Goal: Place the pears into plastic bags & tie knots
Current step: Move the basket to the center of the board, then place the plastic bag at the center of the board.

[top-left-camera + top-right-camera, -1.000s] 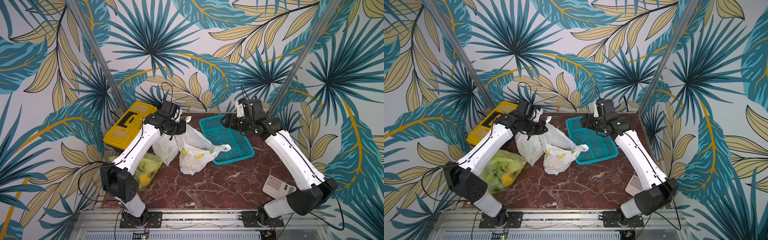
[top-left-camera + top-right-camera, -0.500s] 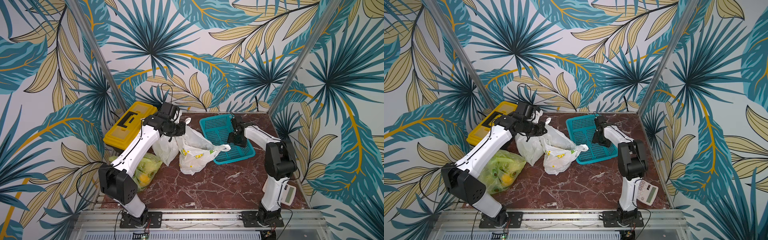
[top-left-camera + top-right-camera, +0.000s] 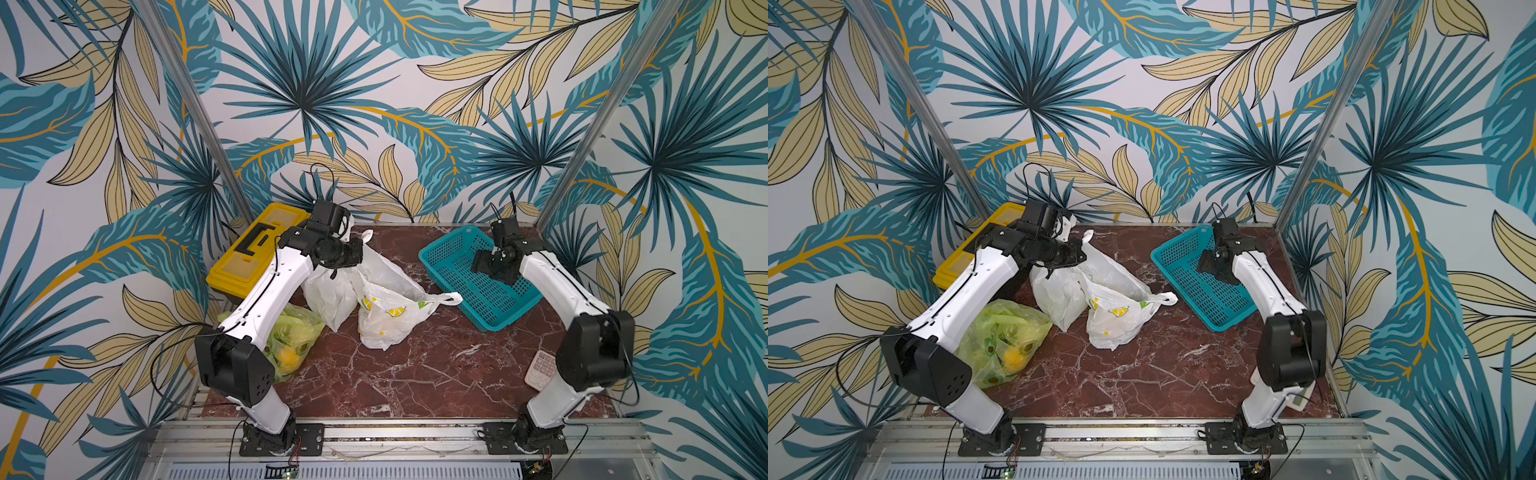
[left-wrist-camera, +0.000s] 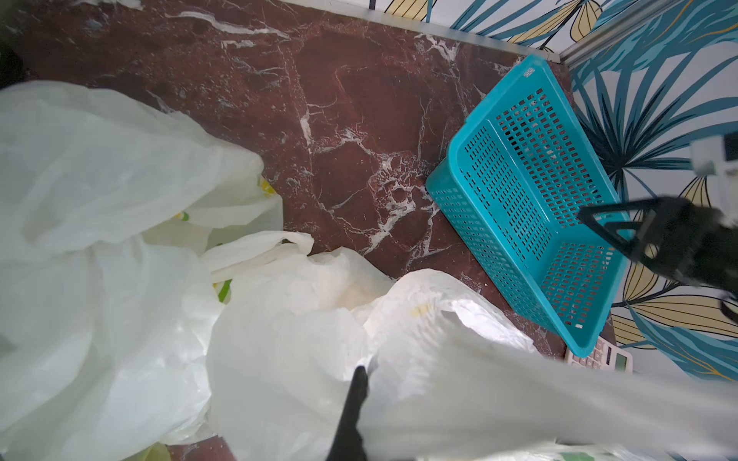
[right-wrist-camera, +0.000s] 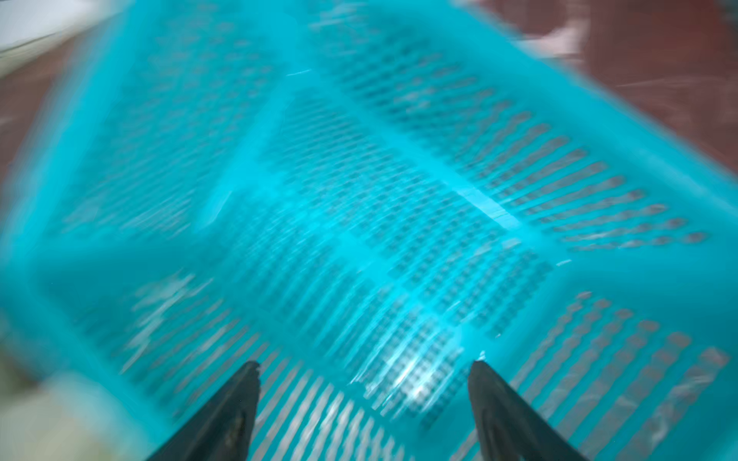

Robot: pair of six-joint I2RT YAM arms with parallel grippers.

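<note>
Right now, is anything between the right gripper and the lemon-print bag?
Only the teal basket's side wall. The right gripper, jaws open, hangs over the basket floor; the lemon-print bag lies on the table just outside that wall.

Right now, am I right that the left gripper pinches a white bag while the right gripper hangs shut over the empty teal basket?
Not quite: the right gripper is open, not shut. The right wrist view shows its fingers spread with nothing between them over the teal basket. The left gripper does pinch a white bag.
</note>
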